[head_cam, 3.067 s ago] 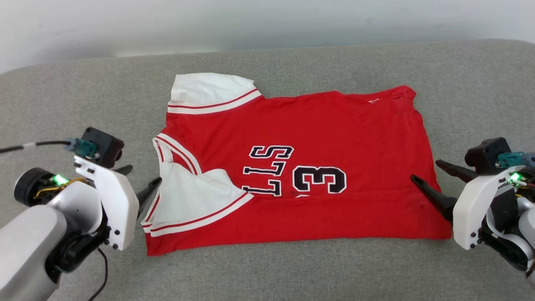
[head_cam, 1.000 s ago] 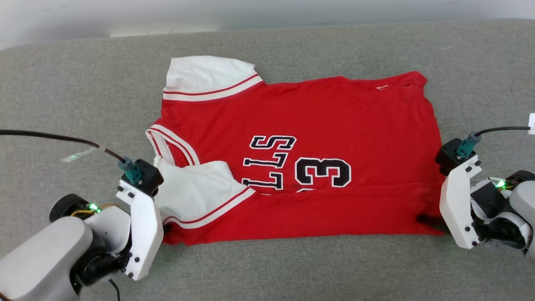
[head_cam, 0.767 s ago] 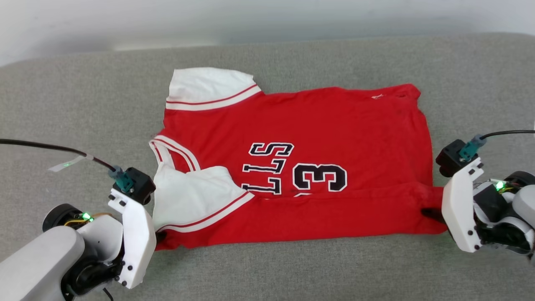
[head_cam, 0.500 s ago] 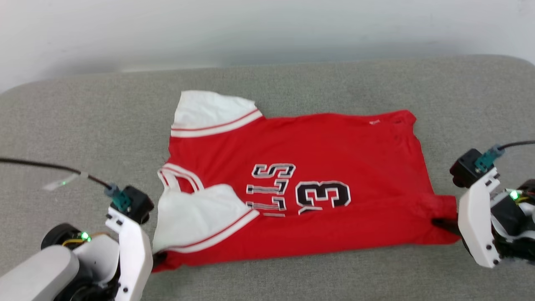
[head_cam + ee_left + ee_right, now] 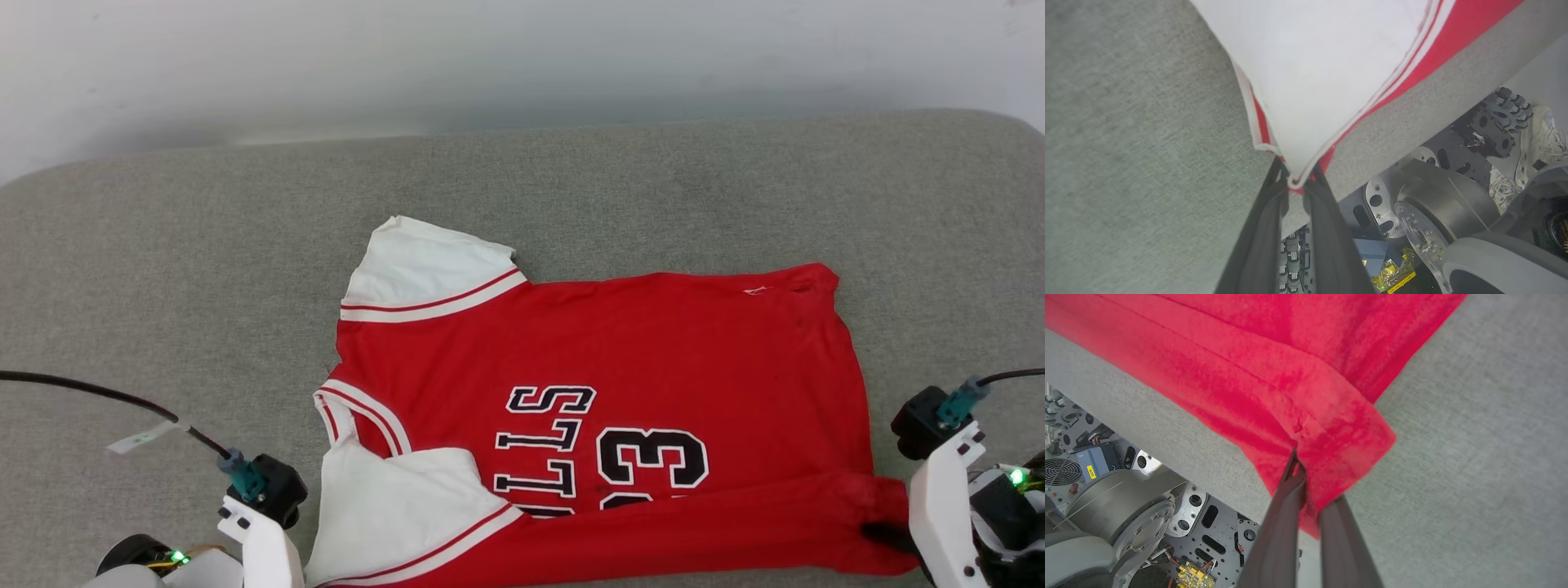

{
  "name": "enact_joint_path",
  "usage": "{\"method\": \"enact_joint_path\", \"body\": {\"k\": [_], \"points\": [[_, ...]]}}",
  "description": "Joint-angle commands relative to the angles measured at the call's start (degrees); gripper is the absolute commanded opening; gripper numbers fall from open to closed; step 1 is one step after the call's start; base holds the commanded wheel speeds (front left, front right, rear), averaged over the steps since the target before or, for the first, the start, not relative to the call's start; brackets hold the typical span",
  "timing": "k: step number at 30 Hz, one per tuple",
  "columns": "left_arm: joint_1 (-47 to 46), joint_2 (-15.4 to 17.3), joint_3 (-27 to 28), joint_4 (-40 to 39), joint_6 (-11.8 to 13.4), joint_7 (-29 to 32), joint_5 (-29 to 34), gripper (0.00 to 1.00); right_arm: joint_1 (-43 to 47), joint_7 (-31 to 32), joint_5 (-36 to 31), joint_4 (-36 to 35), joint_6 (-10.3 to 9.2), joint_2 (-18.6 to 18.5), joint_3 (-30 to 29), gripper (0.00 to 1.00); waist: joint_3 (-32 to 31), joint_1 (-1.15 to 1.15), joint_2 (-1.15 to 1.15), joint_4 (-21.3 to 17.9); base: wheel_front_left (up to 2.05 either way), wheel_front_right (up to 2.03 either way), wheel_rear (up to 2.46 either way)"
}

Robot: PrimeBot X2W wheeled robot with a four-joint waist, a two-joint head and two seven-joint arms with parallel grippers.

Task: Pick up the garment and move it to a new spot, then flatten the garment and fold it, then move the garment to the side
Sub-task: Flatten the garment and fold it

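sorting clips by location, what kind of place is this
Probably a robot test room: a grey padded surface against a bare pale wall, a jersey spread on it, and the robot's exposed metal base past its edge.

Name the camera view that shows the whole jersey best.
The head view: the garment lies spread on the grey surface, with both white sleeves, lettering and number visible. The left wrist view gives a white sleeve corner pinched in the left gripper; the right wrist view, a red hem corner clamped in the right gripper.
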Motion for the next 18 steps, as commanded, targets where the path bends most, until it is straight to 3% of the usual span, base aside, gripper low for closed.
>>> {"method": "enact_joint_path", "body": {"k": [1,3,4,5,6,13,18], "points": [[0.8,-0.2,-0.1,0.5,0.2,-0.3,-0.3,0.0,0.7,-0.1,-0.4,0.6,-0.04,0.5,0.0,0.0,0.3,0.0,0.0,0.0,0.0,0.0,0.0],[0.7,-0.9,-0.3,2.4,0.4,-0.7,0.3,0.0,1.3,-0.2,-1.0,2.4,-0.04,2.1,0.4,0.0,0.5,0.0,0.0,0.1,0.0,0.0,0.0],[0.3,-1.3,-0.4,3.1,0.4,-1.1,0.9,0.42,1.4,-0.5,-1.3,3.1,-0.04,2.8,0.4,0.2,0.6,0.0,0.0,0.2,0.0,0.0,0.0],[-0.2,-1.6,-0.3,3.7,0.4,-1.7,1.5,1.0,1.5,-1.2,-1.7,3.8,-0.04,3.3,0.2,0.75,0.6,0.0,0.0,0.2,0.0,0.0,0.0],[-0.5,-1.9,0.1,4.0,0.3,-2.4,1.6,1.0,1.4,-2.0,-2.3,4.1,-0.04,3.9,0.0,1.0,0.6,0.0,0.0,0.3,0.0,0.0,0.0],[-3.2,0.4,3.6,1.3,0.7,-5.6,2.4,1.0,-0.5,-10.0,-6.4,2.9,-0.04,3.1,-4.7,1.0,-0.7,0.0,0.0,0.1,0.0,0.0,0.0],[-7.0,1.3,7.3,1.6,2.8,-12.8,8.1,1.0,-0.8,-19.6,-11.3,1.2,-0.04,4.9,-11.8,1.0,-0.5,0.0,0.0,-1.0,0.0,0.0,0.0]]}}
